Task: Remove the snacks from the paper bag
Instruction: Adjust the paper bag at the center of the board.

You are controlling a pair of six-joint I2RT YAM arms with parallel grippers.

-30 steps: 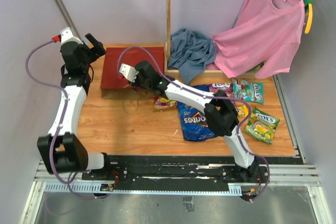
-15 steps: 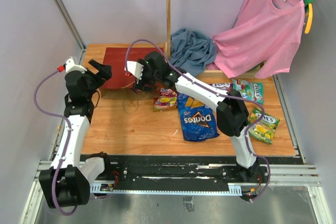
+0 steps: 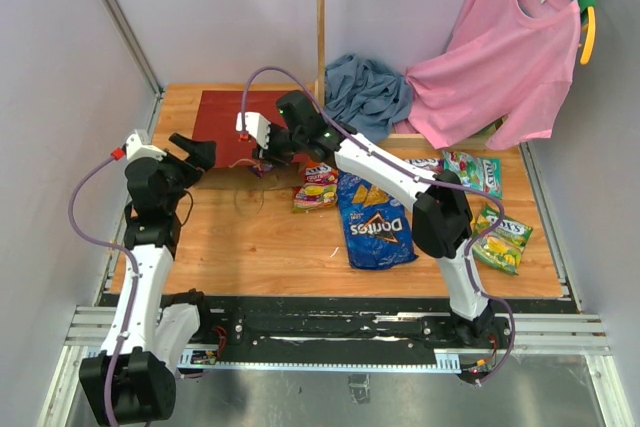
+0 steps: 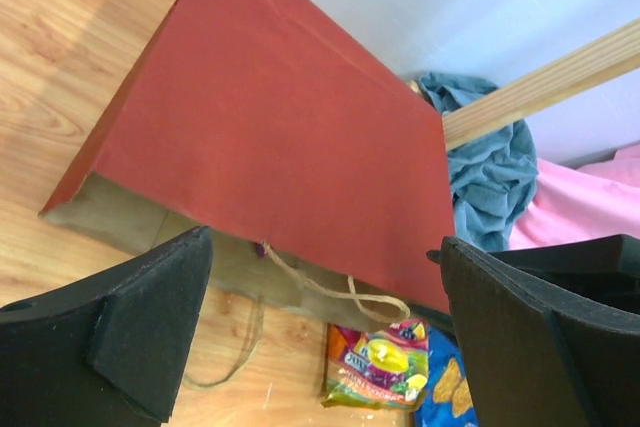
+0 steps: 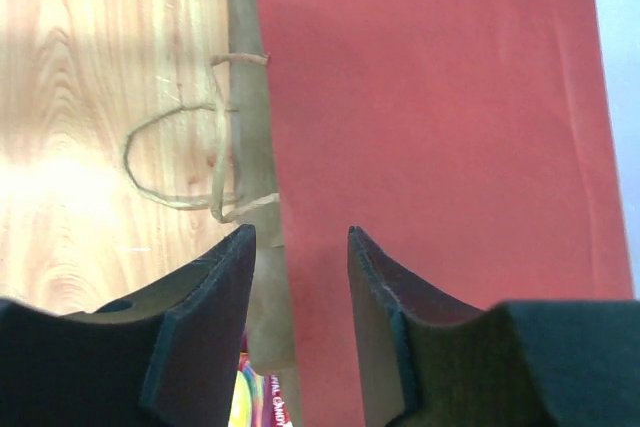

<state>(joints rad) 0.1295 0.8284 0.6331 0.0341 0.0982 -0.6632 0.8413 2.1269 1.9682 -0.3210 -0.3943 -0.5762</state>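
Bag (image 3: 225, 119) lies flat at far left, mouth toward the near edge. It looks like light, thin paper that creases, so I'd pinch the top lip or a cord (image 5: 180, 162). Right gripper (image 5: 300, 312) hovers over the lip, jaws part-open and empty; left gripper (image 4: 325, 322) gapes wide. Slick snacks (image 3: 378, 232) lie to the bag's right.

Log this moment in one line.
left gripper open, empty, near paper bag | right gripper open at bag mouth, empty | Doritos bag out on table

We read "Doritos" on the blue chip bag (image 3: 376, 231). Print on the smaller candy packets (image 3: 472, 173) is too small for us to read.
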